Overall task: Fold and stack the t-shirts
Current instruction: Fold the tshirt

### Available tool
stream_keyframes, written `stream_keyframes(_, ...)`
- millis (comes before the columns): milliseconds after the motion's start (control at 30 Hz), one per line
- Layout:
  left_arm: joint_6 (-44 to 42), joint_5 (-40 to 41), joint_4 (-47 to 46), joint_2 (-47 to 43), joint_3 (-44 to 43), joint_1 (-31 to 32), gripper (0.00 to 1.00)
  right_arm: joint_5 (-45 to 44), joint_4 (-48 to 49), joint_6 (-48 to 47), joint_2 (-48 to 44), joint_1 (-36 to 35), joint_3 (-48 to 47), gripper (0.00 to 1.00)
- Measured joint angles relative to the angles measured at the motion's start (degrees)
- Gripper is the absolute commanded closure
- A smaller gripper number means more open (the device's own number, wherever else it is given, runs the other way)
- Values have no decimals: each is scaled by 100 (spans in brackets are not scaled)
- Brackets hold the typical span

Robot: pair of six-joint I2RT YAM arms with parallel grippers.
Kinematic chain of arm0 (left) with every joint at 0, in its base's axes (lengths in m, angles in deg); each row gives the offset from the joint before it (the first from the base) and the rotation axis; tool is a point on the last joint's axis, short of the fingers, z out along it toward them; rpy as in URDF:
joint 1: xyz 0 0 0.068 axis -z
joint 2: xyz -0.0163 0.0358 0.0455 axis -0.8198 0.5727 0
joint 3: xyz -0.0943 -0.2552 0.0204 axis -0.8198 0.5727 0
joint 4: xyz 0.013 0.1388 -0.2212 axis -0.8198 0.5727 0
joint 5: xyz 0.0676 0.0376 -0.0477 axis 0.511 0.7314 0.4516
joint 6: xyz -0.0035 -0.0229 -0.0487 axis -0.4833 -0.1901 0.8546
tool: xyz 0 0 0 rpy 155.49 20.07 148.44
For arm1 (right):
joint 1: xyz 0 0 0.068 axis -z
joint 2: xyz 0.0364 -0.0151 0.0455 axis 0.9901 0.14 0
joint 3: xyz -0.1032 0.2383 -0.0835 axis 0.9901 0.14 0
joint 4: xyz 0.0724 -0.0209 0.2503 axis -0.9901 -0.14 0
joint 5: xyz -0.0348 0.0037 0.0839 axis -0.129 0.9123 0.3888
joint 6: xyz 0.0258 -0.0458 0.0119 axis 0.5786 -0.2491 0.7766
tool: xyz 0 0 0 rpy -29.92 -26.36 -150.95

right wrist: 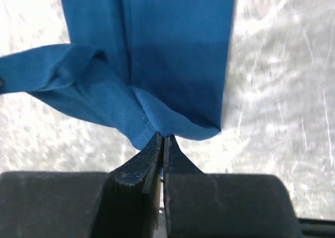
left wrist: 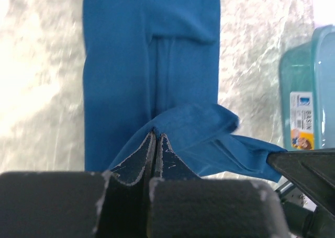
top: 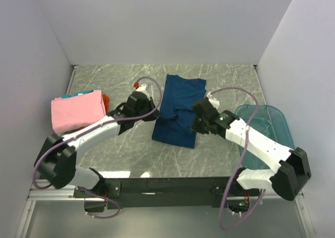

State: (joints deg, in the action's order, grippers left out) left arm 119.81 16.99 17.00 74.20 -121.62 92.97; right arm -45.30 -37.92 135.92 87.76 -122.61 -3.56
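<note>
While the navy t-shirt lies as a long, narrow folded band on the marbled tabletop, a folded pink t-shirt sits well to its left. It rests on an orange t-shirt and a teal t-shirt, of which only slivers show.

At the navy t-shirt's left edge, the left fingers are pressed tight together on a pinch of its cloth. In the left wrist view the blue fabric rises to their tips in a small peak. From there a raised fold runs rightward across the navy t-shirt, lifted off the flat layer beneath it.

At the navy t-shirt's right edge, the right fingers are likewise closed on a stitched hem corner of the same cloth. The fabric bunches and wrinkles just above their tips.

To the right of the navy t-shirt, past the right arm, stands a translucent teal tub, apart from the cloth. A printed label shows on its wall in the left wrist view.
</note>
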Motion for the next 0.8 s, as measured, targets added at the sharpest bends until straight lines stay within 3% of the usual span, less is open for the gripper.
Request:
stream_keyframes(533,-315,-1231,472,2435,-2577,-813,100,798,-466,-1034,2039,1506,-1847,100)
stream_keyframes(800,-323,-1419,802,3309,-3161,-986,100,1093,-531,-1434,2955,1908,-2275,100)
